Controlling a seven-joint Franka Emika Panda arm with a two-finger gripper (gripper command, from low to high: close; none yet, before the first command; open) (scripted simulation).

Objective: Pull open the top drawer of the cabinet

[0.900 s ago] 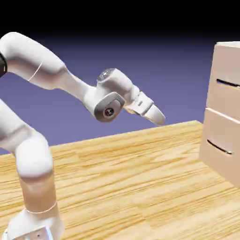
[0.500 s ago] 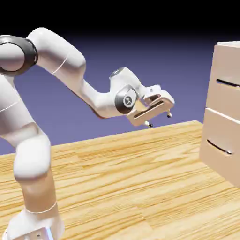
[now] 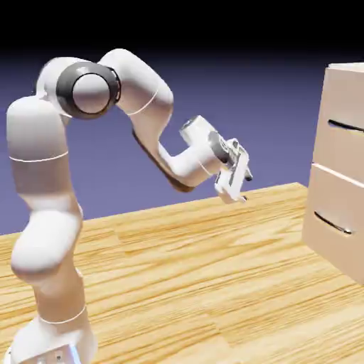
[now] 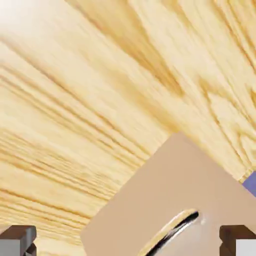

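The pale beige cabinet (image 3: 340, 178) stands at the right edge of the exterior view. Its top drawer (image 3: 345, 146) is shut, with a thin dark bar handle (image 3: 346, 126). My gripper (image 3: 244, 188) hangs in the air well to the left of the cabinet, a little below the top handle's height, touching nothing. In the hand view the two grey fingertips (image 4: 17, 241) stand far apart at the bottom corners, so the gripper (image 4: 127, 242) is open and empty. Between them I see a corner of the cabinet (image 4: 175, 190) with one dark handle (image 4: 175, 231); I cannot tell which drawer it belongs to.
The like lower drawer (image 3: 334, 227) with its own dark handle (image 3: 333, 223) sits under the top one. The wooden table (image 3: 199, 284) stretches from the robot's base to the cabinet's foot. My white arm (image 3: 43, 185) rises at the left.
The arm's upper joints have swung right and up. The hand has rolled over and dropped a little, staying left of the cabinet. The jaws stay apart.
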